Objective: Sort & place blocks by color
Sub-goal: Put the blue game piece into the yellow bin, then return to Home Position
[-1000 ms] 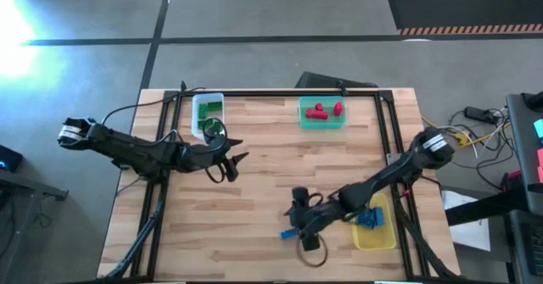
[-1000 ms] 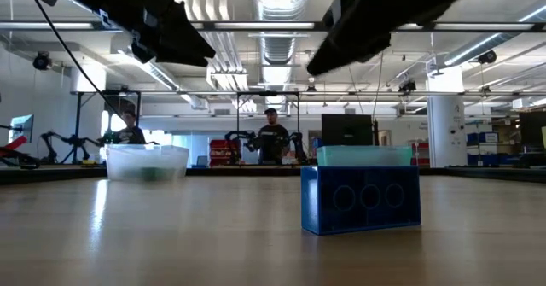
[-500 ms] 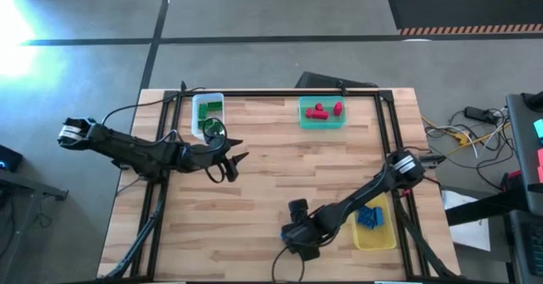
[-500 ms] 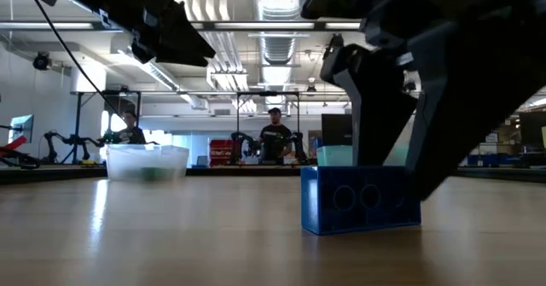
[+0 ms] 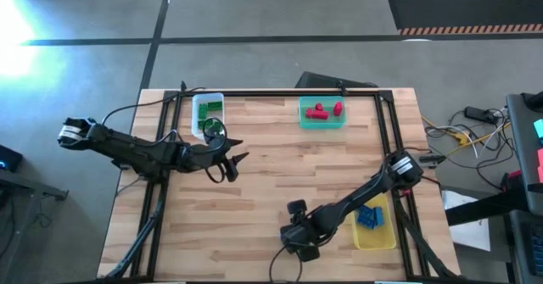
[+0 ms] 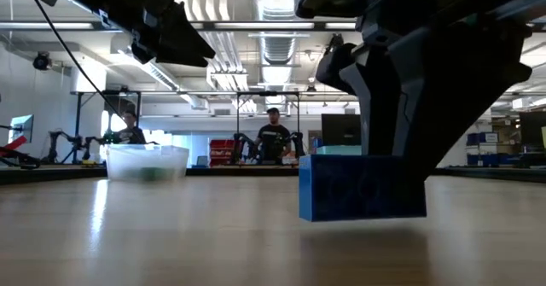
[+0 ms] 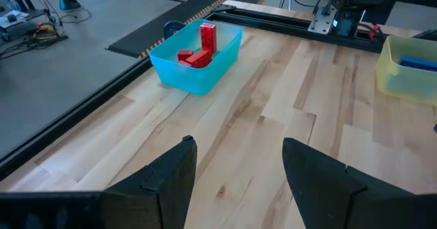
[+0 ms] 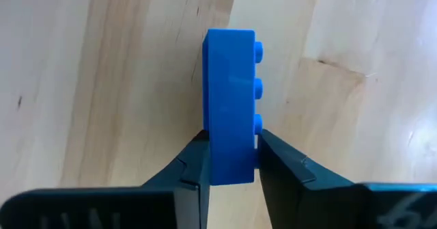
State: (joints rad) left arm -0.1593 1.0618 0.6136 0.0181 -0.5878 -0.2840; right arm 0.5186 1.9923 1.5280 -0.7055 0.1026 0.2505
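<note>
Lying under both arms was a wooden table (image 5: 263, 174) made of pale planks with a smooth top and a dark metal frame along its edges. Around it was a grey floor. Past the table, the low view showed a big room with long lights, pipes on the ceiling and two people (image 6: 273, 137) far back.

The right gripper (image 8: 231, 162) was low over the near part of the table, beside the yellow bin (image 5: 377, 233). Its two dark fingers were squeezed tight on a blue block (image 8: 230, 102). The block was a shiny plastic brick with three round bumps on one side. In the low view its bottom edge looked just above the wood, tipped a little.

The yellow bin was see-through plastic and held more blue blocks (image 5: 368, 217). A teal bin (image 7: 198, 58) at the far edge held red blocks (image 7: 198, 48). A clear bin (image 5: 208, 114) at the far left held green blocks (image 5: 210, 108).

The left gripper (image 7: 235, 164) waited above the table near the clear bin. Its fingers were spread apart and held nothing.
</note>
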